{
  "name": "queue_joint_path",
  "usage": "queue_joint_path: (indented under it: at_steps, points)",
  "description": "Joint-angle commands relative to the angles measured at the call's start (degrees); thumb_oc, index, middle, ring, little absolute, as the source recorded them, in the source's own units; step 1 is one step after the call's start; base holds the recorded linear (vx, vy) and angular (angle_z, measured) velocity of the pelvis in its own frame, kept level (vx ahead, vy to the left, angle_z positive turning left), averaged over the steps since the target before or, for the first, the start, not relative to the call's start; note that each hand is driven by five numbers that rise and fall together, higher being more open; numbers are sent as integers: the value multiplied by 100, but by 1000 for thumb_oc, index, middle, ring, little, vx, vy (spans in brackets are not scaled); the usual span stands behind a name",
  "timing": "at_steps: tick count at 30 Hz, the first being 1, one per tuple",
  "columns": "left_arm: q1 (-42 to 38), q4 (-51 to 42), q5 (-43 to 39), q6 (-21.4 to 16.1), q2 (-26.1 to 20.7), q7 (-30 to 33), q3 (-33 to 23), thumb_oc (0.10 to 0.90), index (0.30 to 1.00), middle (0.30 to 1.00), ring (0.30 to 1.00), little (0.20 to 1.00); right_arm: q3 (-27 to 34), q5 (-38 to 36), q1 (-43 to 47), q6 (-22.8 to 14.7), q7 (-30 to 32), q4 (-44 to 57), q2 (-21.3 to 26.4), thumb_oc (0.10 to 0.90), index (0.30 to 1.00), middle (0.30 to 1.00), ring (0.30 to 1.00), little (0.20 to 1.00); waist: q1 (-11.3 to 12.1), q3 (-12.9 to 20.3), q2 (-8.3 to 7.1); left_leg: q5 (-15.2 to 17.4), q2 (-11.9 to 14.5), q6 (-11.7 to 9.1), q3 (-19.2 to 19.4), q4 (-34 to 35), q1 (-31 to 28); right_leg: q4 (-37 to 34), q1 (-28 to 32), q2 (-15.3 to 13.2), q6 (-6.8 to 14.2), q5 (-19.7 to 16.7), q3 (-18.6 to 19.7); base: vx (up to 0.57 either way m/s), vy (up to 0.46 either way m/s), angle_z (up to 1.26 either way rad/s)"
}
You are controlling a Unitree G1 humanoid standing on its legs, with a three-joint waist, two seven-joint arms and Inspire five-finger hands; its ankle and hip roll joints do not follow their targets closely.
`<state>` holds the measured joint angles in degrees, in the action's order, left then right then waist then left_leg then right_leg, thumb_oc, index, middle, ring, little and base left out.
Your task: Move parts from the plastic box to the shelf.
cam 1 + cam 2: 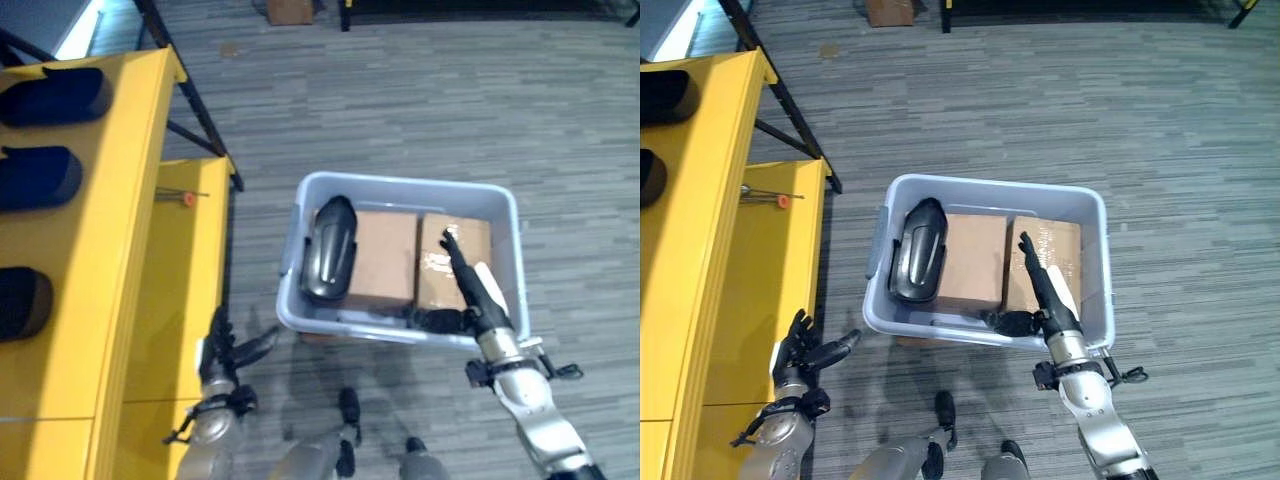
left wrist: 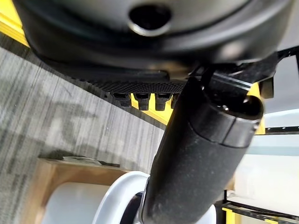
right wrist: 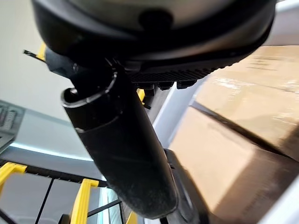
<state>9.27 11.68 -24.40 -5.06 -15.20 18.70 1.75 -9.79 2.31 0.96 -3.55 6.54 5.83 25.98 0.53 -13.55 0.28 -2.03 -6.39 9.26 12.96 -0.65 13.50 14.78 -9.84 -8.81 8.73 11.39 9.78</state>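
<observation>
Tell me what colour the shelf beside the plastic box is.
Bright yellow; the shelf shows best in the left eye view.

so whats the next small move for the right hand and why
Probably shift the right hand across toward the black part and lower onto it. The hand hovers above the box with straight fingers over a cardboard carton, holding nothing; the part lies at the box's other end. The left hand hangs by the shelf.

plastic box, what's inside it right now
Inside the plastic box lie a black part at its left and two cardboard boxes beside it. The right hand hovers over the right one; the box floor under them is hidden.
</observation>
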Motion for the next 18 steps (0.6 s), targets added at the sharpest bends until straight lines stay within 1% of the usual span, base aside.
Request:
queue_joint_path:
  at_steps: [1,2,3,4,5,6,7,9,14,17,18]
  points:
    - [-193,-407,46,-415,-100,96,-154,900,1000,1000,1000,1000,233,101,523,-496,331,125,148,900,1000,1000,1000,1000,-115,296,51,-163,664,-782,-159,77,44,-974,-300,647,-250,-1051,-479,59,-49,-74]
    - [-196,-403,43,-416,-73,97,-169,900,1000,1000,1000,1000,227,76,565,-513,345,138,142,900,1000,1000,1000,1000,-171,224,45,-142,677,-811,-174,100,-64,-1158,-464,635,-271,-1178,-566,54,-31,-41]
    - [-199,-402,43,-416,-70,97,-172,900,1000,1000,1000,1000,224,75,570,-513,345,136,144,900,1000,1000,1000,1000,-189,202,54,-138,679,-813,-192,106,-88,-1189,-420,636,-272,-1188,-585,54,-56,-11]
    - [-208,-330,67,-387,-63,120,-127,900,1000,1000,1000,1000,237,74,519,-536,364,173,123,900,1000,1000,1000,1000,-298,142,42,-101,692,-834,-272,86,-177,-1171,-478,730,-283,-1203,-366,72,-93,17]
    - [-185,-283,69,-381,-11,56,-93,900,1000,1000,1000,1000,282,39,379,-542,310,244,140,900,1000,1000,1000,1000,-310,139,9,-101,656,-851,-309,46,-239,-1228,-221,651,-353,-1148,-388,70,-93,25]
    - [-182,-284,70,-381,-10,56,-91,900,1000,1000,1000,1000,284,38,374,-541,309,246,141,900,1000,1000,1000,1000,-312,139,10,-104,655,-851,-313,48,-243,-1246,-209,649,-354,-1157,-392,54,-116,40]
    - [-131,-340,71,-394,83,61,-94,900,1000,1000,1000,1000,312,70,338,-543,301,299,207,900,1000,1000,1000,1000,-306,201,30,-136,660,-888,-332,171,-246,-1388,-144,628,-382,-1180,-502,9,-62,52]
    - [-88,-366,69,-380,123,49,-86,900,1000,1000,1000,1000,333,52,297,-552,283,329,231,900,1000,1000,1000,1000,-325,232,53,-161,671,-895,-353,204,-255,-1429,-94,634,-400,-1174,-543,22,-88,37]
    - [28,-372,117,-304,200,-62,-4,900,1000,1000,1000,1000,427,-7,127,-548,248,357,296,900,1000,1000,1000,1000,-393,287,153,-214,719,-962,-462,258,-341,-1338,20,707,-522,-1004,-600,37,-105,20]
    - [69,-407,155,-279,201,-121,21,900,1000,1000,1000,1000,458,-17,21,-545,210,383,339,900,1000,1000,1000,1000,-407,312,224,-300,758,-1034,-532,347,-405,-1338,110,755,-588,-931,-661,24,-114,21]
    - [70,-409,155,-278,202,-121,21,900,1000,1000,1000,1000,458,-17,20,-545,210,383,340,900,1000,1000,1000,1000,-412,311,226,-303,759,-1035,-537,350,-408,-1338,113,756,-589,-930,-666,9,-144,11]
